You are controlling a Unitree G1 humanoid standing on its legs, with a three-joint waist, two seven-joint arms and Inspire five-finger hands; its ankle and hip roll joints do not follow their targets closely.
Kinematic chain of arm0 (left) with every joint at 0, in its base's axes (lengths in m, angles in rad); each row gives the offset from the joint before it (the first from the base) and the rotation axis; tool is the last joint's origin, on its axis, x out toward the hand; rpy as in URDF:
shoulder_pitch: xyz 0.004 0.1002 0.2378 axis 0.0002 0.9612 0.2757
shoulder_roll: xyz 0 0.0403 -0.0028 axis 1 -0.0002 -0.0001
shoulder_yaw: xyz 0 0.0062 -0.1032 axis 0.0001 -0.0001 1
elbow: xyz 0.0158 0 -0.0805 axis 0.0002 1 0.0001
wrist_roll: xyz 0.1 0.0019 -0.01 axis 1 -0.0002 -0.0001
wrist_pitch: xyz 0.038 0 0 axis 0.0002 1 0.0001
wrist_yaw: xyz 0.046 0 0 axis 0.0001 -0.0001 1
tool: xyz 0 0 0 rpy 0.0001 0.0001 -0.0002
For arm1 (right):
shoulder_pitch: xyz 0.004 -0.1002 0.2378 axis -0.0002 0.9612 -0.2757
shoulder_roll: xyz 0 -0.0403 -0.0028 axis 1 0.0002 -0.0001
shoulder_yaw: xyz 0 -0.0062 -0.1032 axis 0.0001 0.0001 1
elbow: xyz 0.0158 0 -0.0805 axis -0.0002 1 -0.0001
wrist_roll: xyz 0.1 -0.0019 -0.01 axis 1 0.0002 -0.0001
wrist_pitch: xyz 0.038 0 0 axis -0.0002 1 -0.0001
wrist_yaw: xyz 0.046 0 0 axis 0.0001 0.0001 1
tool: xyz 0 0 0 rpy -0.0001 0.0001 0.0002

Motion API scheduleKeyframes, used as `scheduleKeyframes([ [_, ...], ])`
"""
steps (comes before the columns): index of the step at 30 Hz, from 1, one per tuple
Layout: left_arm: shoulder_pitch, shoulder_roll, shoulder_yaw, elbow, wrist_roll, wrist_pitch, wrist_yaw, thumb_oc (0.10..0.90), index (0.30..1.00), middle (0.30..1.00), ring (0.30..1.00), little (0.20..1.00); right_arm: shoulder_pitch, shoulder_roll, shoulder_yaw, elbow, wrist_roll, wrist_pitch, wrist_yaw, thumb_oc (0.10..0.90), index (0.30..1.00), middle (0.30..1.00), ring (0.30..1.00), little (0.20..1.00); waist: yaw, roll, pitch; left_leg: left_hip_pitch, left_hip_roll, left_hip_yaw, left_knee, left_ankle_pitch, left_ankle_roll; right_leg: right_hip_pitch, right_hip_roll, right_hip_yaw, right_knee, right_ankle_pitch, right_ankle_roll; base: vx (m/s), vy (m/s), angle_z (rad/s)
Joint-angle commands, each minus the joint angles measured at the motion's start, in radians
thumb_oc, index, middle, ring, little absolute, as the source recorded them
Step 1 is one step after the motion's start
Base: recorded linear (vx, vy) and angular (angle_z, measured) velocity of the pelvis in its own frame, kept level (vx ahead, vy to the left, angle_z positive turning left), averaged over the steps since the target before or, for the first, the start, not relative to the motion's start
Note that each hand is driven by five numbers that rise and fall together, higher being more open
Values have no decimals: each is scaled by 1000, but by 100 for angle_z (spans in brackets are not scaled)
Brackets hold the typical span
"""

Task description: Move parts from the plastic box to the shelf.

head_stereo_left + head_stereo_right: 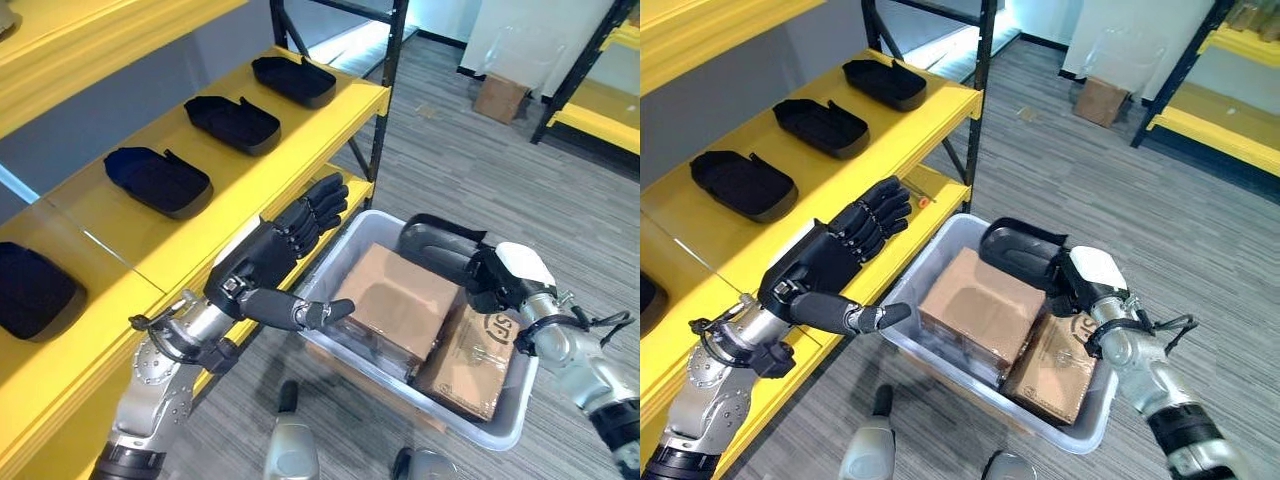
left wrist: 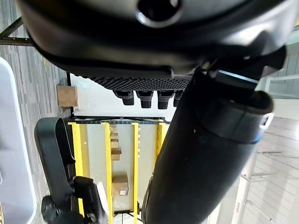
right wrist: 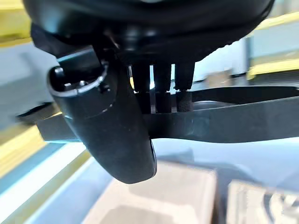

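A black part [image 1: 1018, 250] is held by the right robot hand [image 1: 1080, 283] above the far end of the plastic box [image 1: 500, 425]. In the right wrist view, the fingers [image 3: 161, 88] and thumb are seen closed around the part's thin edge. From the hand, the part sticks out toward 10 o'clock. Two cardboard boxes [image 1: 395, 300] are packed inside the plastic box, just below the part. The left robot hand [image 1: 270, 255] is held open, with straight fingers, between the plastic box and the yellow shelf [image 1: 250, 175]. Nothing is held in it. Four more black parts [image 1: 232, 124] are lined up on the shelf, at 9 to 11 o'clock from the plastic box.
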Motion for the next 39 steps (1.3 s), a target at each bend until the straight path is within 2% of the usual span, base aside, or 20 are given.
scheduleKeyframes([
  [1,-47,-1,-9,-64,27,-90,16,900,1000,1000,1000,1000,-106,-74,8,-128,218,-39,250,400,300,300,300,300,-10,-42,-127,-31,38,48,-94,82,-5,67,78,-37,-14,-21,-106,6,-21,-5],
  [5,-82,26,-37,-56,89,-102,45,900,1000,1000,1000,1000,-149,-127,39,-190,310,-16,402,400,300,300,300,300,-17,-53,-135,-21,44,49,-95,83,-8,71,82,-38,-23,-16,-105,-3,-18,-6],
  [7,-92,58,-50,-62,162,-136,83,900,1000,1000,1000,1000,-176,-185,78,-275,409,16,531,400,300,300,300,300,-17,-60,-140,-16,48,49,-96,82,-12,73,86,-38,-28,-14,-104,0,0,0],
  [8,-92,58,-51,-62,174,-139,84,900,1000,1000,1000,1000,-177,-187,79,-279,413,19,536,400,300,300,300,300,-18,-60,-140,-16,49,49,-96,82,-12,73,86,-38,-28,-14,-104,0,0,0],
  [9,-90,93,-53,-62,241,-182,110,900,1000,1000,1000,1000,-180,-226,87,-342,451,47,562,400,300,300,300,300,-18,-64,-140,-11,49,47,-98,81,-13,72,87,-39,-28,-10,-104,0,0,0],
  [11,-89,111,-51,-60,248,-204,119,900,1000,1000,1000,1000,-187,-244,89,-355,469,55,570,400,300,300,300,300,-17,-66,-141,-8,49,48,-99,80,-13,74,87,-39,-31,-8,-104,0,0,0],
  [12,-84,142,-46,-63,306,-275,145,900,1000,1000,1000,1000,-209,-266,95,-387,533,85,588,400,300,300,300,300,-16,-67,-144,-2,47,47,-103,79,-13,73,85,-40,-38,0,-101,0,0,0],
  [16,-89,181,-41,-58,397,-363,176,900,1000,1000,1000,1000,-238,-274,101,-413,556,106,616,400,300,300,300,300,-17,-68,-147,3,45,45,-105,77,-12,75,84,-39,-45,8,-98,-16,8,-2],
  [19,-110,219,-49,-52,505,-414,262,900,1000,1000,1000,1000,-300,-276,129,-441,528,142,591,400,300,300,300,300,-20,-62,-153,10,43,44,-104,74,-12,76,81,-33,-51,12,-97,-14,41,-1],
  [21,-129,242,-62,-24,585,-408,299,900,1000,1000,1000,1000,-324,-267,135,-435,520,163,586,400,300,300,300,300,-28,-59,-160,18,44,49,-106,71,-11,77,79,-31,-57,15,-95,-1,19,-1],
  [23,-144,268,-82,9,589,-400,303,900,1000,1000,1000,1000,-361,-273,145,-420,522,192,561,400,300,300,300,300,-31,-58,-166,23,43,55,-108,68,-12,79,77,-29,-64,19,-94,4,18,0],
  [28,-96,288,-63,27,626,-399,280,900,1000,1000,1000,1000,-390,-266,131,-350,496,205,562,400,300,300,300,300,-28,-45,-166,22,41,57,-107,63,-12,81,72,-25,-67,17,-95,-4,43,-3],
  [29,-71,288,-45,30,652,-384,301,900,1000,1000,1000,1000,-378,-261,116,-337,471,219,570,400,300,300,300,300,-27,-39,-164,22,40,58,-105,63,-12,83,69,-25,-67,17,-95,-7,46,-1],
  [33,-4,306,31,46,718,-409,409,900,1000,1000,1000,1000,-353,-263,89,-278,409,226,593,400,300,300,300,300,-19,-34,-164,22,38,59,-107,64,-15,85,59,-29,-72,19,-94,-8,36,-1],
  [36,20,326,104,56,742,-394,510,900,1000,1000,1000,1000,-323,-273,75,-234,372,236,605,400,300,300,300,300,-14,-35,-168,21,34,57,-110,67,-17,91,54,-33,-80,23,-92,-6,24,-9],
  [39,26,340,161,70,762,-399,561,900,1000,1000,1000,1000,-297,-276,59,-188,331,235,610,400,300,300,300,300,-10,-39,-170,19,32,54,-110,68,-18,95,53,-37,-85,22,-93,-2,2,-2],
])
